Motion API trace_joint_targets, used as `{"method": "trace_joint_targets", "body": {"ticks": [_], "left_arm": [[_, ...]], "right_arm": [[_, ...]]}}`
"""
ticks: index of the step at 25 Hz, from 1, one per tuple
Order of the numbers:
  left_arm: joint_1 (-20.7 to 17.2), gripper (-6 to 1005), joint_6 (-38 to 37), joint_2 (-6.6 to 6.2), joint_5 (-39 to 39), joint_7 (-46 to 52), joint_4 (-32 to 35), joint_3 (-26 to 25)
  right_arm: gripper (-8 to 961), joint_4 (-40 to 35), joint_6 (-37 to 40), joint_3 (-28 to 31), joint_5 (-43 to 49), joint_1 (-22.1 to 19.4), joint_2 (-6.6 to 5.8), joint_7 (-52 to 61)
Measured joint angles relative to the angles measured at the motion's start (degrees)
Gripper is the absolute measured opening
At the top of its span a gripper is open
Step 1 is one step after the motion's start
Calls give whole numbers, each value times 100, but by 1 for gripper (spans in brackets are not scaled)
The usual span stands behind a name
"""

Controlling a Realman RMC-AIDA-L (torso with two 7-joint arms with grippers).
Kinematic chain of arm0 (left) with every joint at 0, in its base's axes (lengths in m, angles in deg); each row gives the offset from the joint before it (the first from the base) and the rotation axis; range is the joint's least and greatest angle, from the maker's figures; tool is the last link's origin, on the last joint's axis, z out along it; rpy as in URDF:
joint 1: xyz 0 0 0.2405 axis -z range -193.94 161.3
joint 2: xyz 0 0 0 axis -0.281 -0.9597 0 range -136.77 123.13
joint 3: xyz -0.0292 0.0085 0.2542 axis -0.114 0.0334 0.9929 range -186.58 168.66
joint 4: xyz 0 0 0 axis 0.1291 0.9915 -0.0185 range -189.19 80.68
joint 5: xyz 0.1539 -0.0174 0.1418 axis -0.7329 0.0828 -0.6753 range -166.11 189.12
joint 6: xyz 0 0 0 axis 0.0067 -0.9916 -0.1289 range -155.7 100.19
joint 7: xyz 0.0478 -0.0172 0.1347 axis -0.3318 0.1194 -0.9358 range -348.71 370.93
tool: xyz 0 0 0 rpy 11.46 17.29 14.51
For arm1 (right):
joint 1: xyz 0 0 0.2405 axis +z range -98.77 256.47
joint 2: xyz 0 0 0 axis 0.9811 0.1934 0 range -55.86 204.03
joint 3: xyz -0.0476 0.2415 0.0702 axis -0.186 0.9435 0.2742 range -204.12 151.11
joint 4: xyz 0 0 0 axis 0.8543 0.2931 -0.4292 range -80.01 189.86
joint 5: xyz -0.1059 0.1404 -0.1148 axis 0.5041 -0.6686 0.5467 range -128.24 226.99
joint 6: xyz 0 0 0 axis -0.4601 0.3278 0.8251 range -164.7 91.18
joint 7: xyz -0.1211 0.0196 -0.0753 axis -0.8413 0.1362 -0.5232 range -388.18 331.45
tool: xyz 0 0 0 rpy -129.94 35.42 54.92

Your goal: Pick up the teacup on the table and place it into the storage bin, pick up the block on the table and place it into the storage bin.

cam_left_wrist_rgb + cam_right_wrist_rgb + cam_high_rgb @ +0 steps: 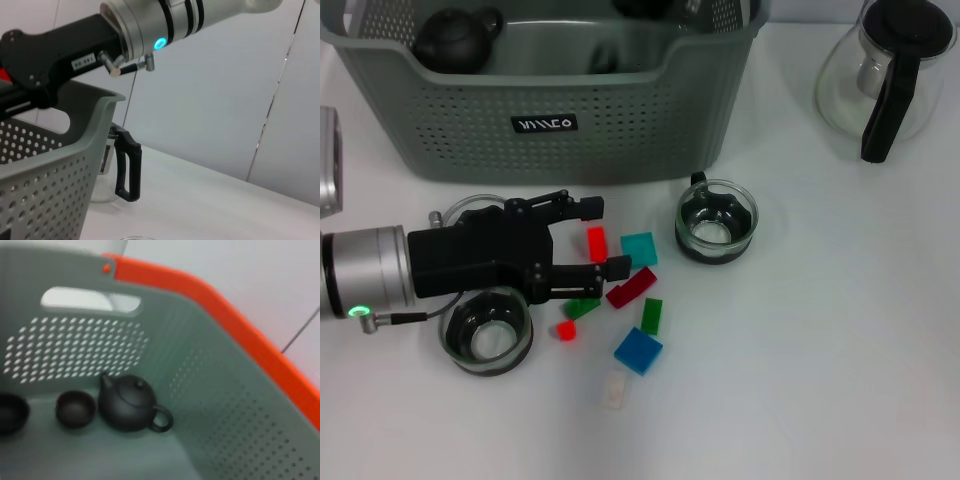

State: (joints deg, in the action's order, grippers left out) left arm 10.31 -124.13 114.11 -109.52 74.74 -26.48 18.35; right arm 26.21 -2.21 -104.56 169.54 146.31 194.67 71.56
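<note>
My left gripper (603,237) lies low over the table in front of the storage bin (620,130), open, with a small red block (596,242) below its fingers. Other blocks lie around it: teal (639,248), dark red (631,287), green (651,316) and blue (638,350). One glass teacup (717,222) stands to the right of the blocks, another (487,333) under the left arm's wrist. The right arm's black gripper body (45,55) hangs over the bin (45,165); its fingers are cut off.
Inside the bin (225,405) sit a dark teapot (132,402) and small dark cups (75,409). A glass pot with a black handle (885,70) stands at the back right. A whitish block (614,390) lies near the front.
</note>
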Motion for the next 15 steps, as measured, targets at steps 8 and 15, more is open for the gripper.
{"method": "trace_joint_targets", "body": {"ticks": [8,15], "left_arm": [[-14,863,4,-26,0,8,0,-8],[-23,863,-26,-62,-14,44,0,-6]], "right_arm": [[666,-1669,424,52,293,-675,-33,620],[663,-4362,2365,54,204,-1874,-33,1078]]}}
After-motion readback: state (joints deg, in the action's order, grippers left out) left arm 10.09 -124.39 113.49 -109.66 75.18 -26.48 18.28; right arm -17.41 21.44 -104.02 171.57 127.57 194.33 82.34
